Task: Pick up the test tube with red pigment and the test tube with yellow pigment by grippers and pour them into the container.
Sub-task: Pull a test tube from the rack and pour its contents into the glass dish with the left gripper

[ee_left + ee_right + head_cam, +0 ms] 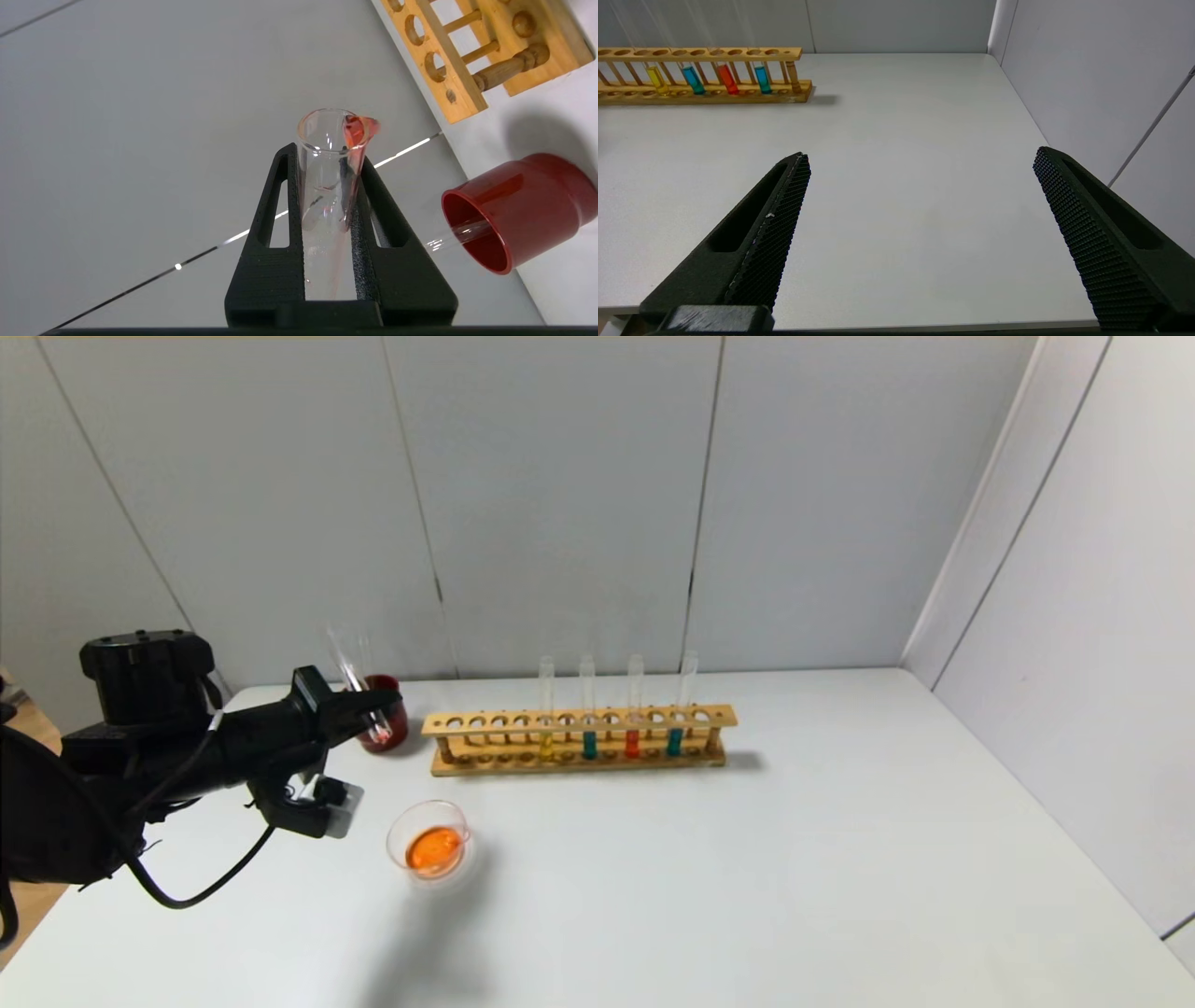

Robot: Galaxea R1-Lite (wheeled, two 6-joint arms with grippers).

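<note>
Grey wall panels all round and a plain white bench (747,859) in front of me, that's the whole setup. My left tool (378,705) is up at the back left of the bench, right by the dark red cup (392,728), and it's pinching an emptied test tube (329,186). From the left wrist view the tube has just a red smear at its lip and a pinkish film down the glass, so pretty much nothing in it. Another empty clear tube (460,233) is leaning inside that cup.

Container (429,840) sits on the bench a bit in front of the cup, nearer to me, with a puddle of orange liquid in it.

Wooden rack (579,739) stands to the right of the cup, along the back. Four tubes stand upright in it: the test tube with yellow pigment (546,709), then a teal one (588,709), then the test tube with red pigment (634,709), then another teal one (680,705).

My right tool (920,196) hangs over the right side of the bench, well apart from the rack, fingers (775,233) spread wide and holding nothing.
</note>
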